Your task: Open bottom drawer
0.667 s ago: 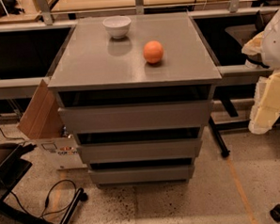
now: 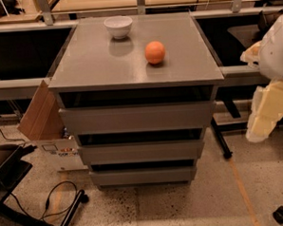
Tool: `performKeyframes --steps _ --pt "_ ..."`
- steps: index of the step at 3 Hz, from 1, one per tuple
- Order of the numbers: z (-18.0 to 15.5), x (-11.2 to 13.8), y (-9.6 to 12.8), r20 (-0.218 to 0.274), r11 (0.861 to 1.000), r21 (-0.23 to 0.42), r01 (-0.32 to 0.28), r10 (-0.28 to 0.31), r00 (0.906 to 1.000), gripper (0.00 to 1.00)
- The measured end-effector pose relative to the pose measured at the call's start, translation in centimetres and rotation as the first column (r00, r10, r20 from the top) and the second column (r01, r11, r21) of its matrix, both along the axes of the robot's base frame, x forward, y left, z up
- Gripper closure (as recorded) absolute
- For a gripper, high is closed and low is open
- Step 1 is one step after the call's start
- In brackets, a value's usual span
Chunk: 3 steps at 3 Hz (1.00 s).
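Observation:
The grey cabinet (image 2: 134, 63) stands in the middle of the camera view with three flat, handleless drawer fronts. The bottom drawer (image 2: 144, 175) is the lowest front, just above the floor, and sits flush under the middle drawer (image 2: 141, 152) and the top drawer (image 2: 137, 117). My arm, white above and cream below, hangs at the right edge of the view. Its gripper (image 2: 267, 115) is higher than the cabinet top, well to the right of the cabinet and touching nothing.
A white bowl (image 2: 118, 26) and an orange (image 2: 155, 52) rest on the cabinet top. A cardboard box (image 2: 42, 125) leans against the cabinet's left side. Cables and a black stand (image 2: 37, 210) lie on the floor at front left. Dark tables flank both sides.
My arm at the right edge has sunk slightly. The drawers, the bowl and the orange have not moved.

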<state>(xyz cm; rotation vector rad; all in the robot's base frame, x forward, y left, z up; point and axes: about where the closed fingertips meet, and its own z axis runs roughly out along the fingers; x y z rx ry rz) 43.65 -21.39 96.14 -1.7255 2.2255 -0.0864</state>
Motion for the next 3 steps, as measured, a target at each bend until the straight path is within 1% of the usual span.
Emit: performKeyframes --steps 1,2,3 --pt "-5.4 -0.6 1.1 -0.002 0.999 0.031 -0.021 0.021 0.9998 0.00" --pt "-11.7 -2.3 3.0 0.003 0.994 0.075 -0.075 0.074 0.9972 0.00" --pt "-20.4 -3.8 4.7 -0.029 0.987 0.111 -0.116 0.120 0.9924 0.00"
